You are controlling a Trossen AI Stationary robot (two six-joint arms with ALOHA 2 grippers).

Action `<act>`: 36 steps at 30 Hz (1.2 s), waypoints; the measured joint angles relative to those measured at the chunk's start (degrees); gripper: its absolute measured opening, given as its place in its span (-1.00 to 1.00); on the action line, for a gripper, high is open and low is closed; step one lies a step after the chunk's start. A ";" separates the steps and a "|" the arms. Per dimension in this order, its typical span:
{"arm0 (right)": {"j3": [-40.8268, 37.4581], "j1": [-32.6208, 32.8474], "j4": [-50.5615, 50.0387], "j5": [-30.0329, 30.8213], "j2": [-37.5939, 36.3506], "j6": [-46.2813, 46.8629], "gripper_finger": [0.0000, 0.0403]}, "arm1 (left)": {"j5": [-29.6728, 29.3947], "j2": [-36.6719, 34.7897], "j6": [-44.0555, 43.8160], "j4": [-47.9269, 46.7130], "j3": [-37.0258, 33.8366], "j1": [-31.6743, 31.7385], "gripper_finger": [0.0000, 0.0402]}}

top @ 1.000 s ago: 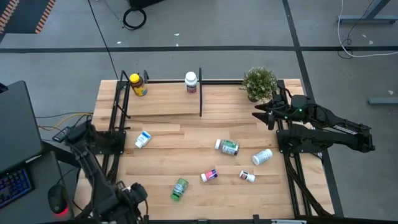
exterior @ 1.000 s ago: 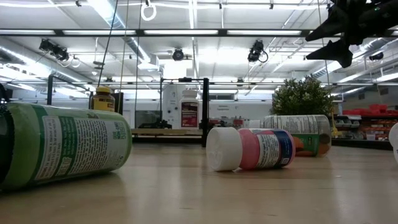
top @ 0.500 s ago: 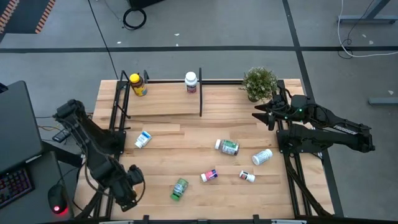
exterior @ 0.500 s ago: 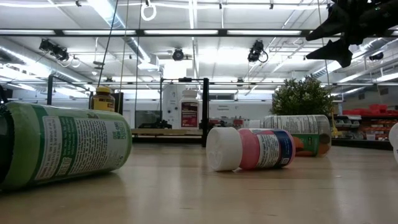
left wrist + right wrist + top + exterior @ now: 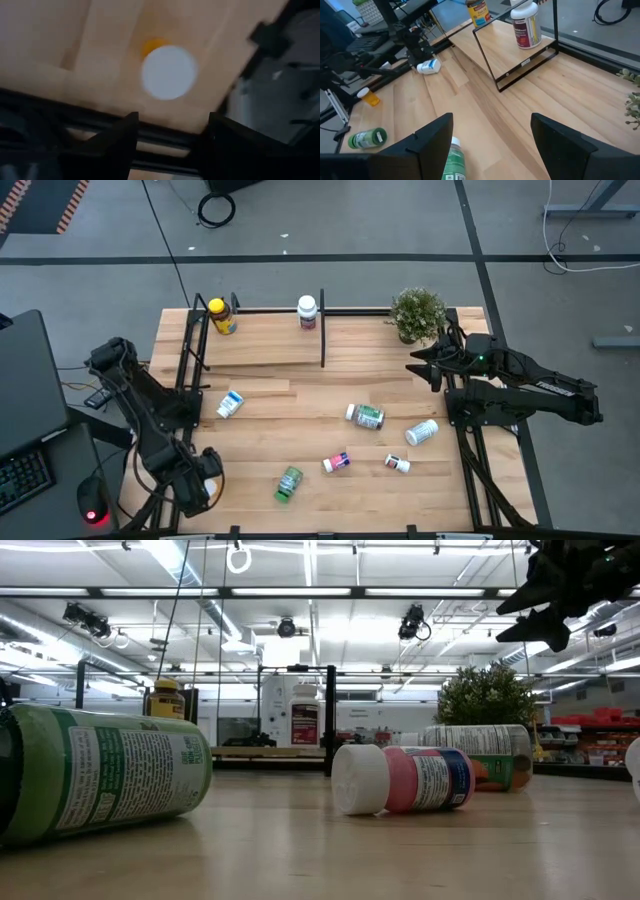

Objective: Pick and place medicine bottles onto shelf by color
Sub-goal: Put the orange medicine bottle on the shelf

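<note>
My left gripper (image 5: pixel 195 480) hovers open at the table's near-left corner, pointing down over a small amber bottle with a white cap (image 5: pixel 168 72) that stands on the planks; its fingers touch nothing. My right gripper (image 5: pixel 416 362) waits open in the air near the plant. Two bottles stand on the shelf (image 5: pixel 270 345): a yellow-capped amber one (image 5: pixel 221 316) and a white red-labelled one (image 5: pixel 307 311). Lying on the table are a blue-labelled bottle (image 5: pixel 230 404), a green-labelled one (image 5: pixel 365 416), a white one (image 5: pixel 421 431), a pink one (image 5: pixel 337 462), a tiny white one (image 5: pixel 398 464) and a green one (image 5: pixel 289 483).
A small potted plant (image 5: pixel 417 312) stands at the far right, beside the right gripper. Black frame rods run along both side edges of the table, and an upright black post (image 5: pixel 322 330) stands at the shelf's right end. A laptop (image 5: pixel 25 380) sits off the left edge.
My left arm has raised its elbow and swung out toward the table's left edge. Its gripper has shifted a little left and farther in at the near-left corner.
</note>
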 joint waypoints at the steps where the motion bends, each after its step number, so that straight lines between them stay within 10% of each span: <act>1: 0.00 0.00 0.00 -0.01 0.00 0.00 0.36 | -0.02 0.00 -0.36 -0.06 -0.73 -0.28 0.25; 36: 0.00 -0.01 -0.02 1.52 -0.01 -1.07 0.36 | -3.39 6.93 -1.46 3.50 -2.25 1.56 -0.08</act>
